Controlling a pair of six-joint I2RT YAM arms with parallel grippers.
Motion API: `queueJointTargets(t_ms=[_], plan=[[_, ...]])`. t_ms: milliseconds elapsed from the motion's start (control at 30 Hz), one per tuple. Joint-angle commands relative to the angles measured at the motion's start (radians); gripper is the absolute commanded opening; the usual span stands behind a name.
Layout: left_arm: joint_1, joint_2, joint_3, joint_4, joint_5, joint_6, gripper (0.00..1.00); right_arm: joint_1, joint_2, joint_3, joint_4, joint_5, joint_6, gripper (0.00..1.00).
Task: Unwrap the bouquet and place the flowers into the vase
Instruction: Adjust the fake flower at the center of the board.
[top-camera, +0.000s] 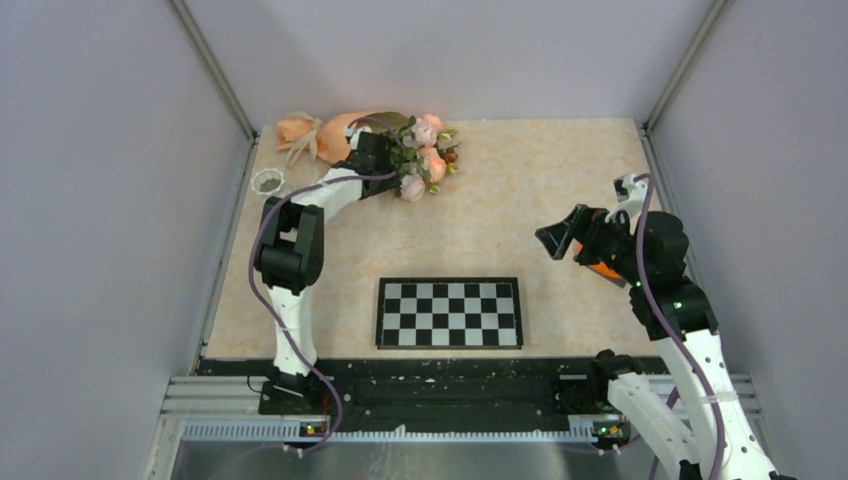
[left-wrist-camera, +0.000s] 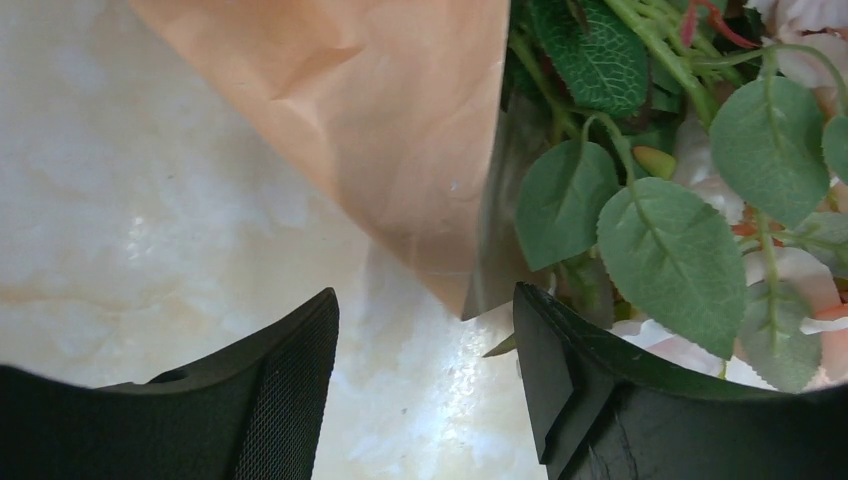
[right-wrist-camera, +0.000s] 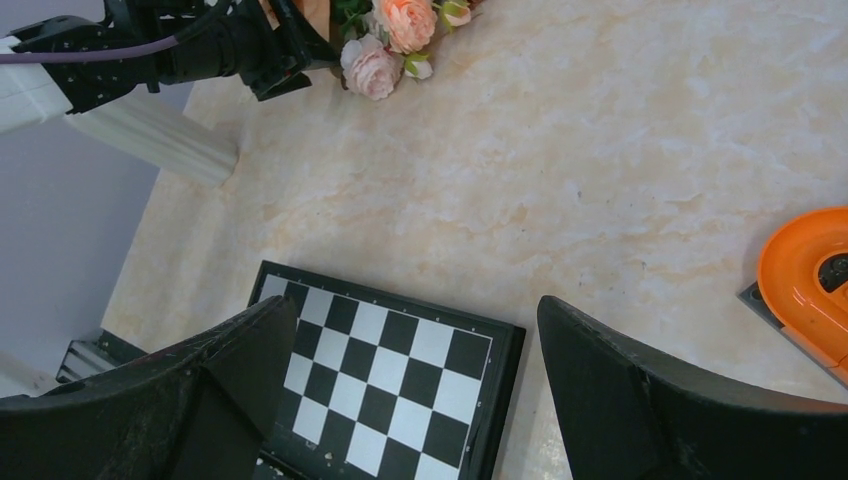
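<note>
Left gripper (left-wrist-camera: 425, 300), fingers apart and clasping nothing, at the lower corner of the peach paper (left-wrist-camera: 400, 120); green leaves (left-wrist-camera: 670, 250) just beside its right finger; the bouquet (top-camera: 415, 150), wrapped, lying at the far left of the table (top-camera: 560, 200), blooms pointing right; the vase (top-camera: 268, 182) upright near the left edge, beside the left arm; right gripper (right-wrist-camera: 415, 305) wide and empty, well apart at the right, near the checkerboard (right-wrist-camera: 390, 370).

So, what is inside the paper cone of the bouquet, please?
At the open mouth of the paper cone, green leaves and stems come out. How the stems lie deeper inside cannot be seen; the paper covers them.
</note>
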Motion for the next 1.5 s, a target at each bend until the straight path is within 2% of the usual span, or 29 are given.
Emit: queueJointTargets(t_ms=[0, 267, 533, 767, 967, 1067, 1233, 1467], plan=[[-0.004, 0.037, 0.063, 0.026, 0.051, 0.012, 0.68, -0.001, -0.006, 0.017, 0.038, -0.024, 0.011, 0.93], [-0.004, 0.055, 0.071, -0.009, 0.010, 0.022, 0.54, -0.001, -0.007, 0.011, 0.024, -0.018, 0.007, 0.92], [-0.004, 0.060, 0.068, 0.001, 0.022, 0.037, 0.29, -0.001, -0.009, 0.005, 0.023, -0.013, 0.004, 0.92], [-0.006, 0.058, 0.064, 0.014, 0.047, 0.065, 0.00, -0.001, -0.010, -0.001, 0.024, -0.012, 0.005, 0.92], [-0.047, 0.037, 0.051, 0.023, 0.074, 0.050, 0.00, -0.001, -0.009, -0.012, 0.032, -0.009, 0.004, 0.92], [-0.074, 0.015, 0.011, 0.080, 0.142, -0.005, 0.00, -0.001, -0.008, -0.018, 0.037, -0.006, 0.004, 0.91], [-0.151, 0.002, -0.017, 0.150, 0.163, -0.070, 0.00, -0.001, -0.008, -0.022, 0.041, -0.007, 0.003, 0.91], [-0.267, 0.060, 0.061, 0.186, 0.177, -0.137, 0.00, -0.001, -0.009, -0.023, 0.037, -0.006, -0.007, 0.91]])
